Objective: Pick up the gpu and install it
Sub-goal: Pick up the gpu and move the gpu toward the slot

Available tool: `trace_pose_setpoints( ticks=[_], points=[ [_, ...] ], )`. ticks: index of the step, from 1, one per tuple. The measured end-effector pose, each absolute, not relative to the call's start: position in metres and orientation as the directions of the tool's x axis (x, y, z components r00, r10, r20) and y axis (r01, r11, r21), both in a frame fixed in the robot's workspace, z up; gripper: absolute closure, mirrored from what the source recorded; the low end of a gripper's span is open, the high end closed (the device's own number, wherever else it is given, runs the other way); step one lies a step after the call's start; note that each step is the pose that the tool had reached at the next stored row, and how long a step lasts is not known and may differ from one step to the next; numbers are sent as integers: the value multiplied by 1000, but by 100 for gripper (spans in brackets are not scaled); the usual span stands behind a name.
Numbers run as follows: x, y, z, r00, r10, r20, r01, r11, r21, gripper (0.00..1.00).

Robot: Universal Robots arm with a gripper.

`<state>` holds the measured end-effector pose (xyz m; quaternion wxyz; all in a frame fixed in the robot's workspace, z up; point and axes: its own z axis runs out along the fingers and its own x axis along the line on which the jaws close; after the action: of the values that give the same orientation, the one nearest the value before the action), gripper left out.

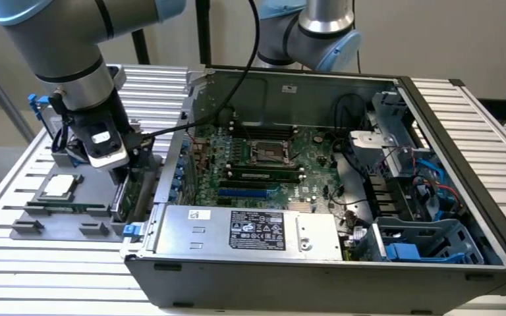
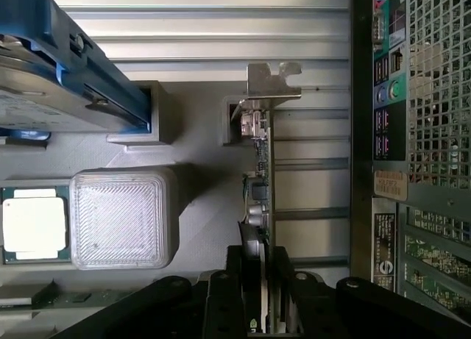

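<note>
Wrist view first: what has the gripper (image 2: 263,284) got?

— The gpu (image 2: 263,184), seen edge-on. The fingers (image 2: 243,295) pinch it, one on each face, at the end away from the silver bracket (image 2: 274,81).

— And where does the card sit?

— Upright in the grey holder (image 1: 60,227) on the table, just beside the open case (image 1: 323,289), on the exterior view's left.

— How far along is the job, then?

— Early, I judge. The grasp looks made, but the card is not yet lifted clear of the holder. The blue slot (image 1: 248,193) on the board inside the case shows no card in it. Lifting, carrying and seating are all undone.
</note>
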<state>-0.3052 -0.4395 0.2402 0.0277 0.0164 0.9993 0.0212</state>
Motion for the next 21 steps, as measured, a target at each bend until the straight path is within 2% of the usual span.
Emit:
trace_pose_setpoints(
  ticks=[21],
  points=[
    [-306, -440, 240, -998, -13, -55, -16, 999, 43, 100]
  ],
)
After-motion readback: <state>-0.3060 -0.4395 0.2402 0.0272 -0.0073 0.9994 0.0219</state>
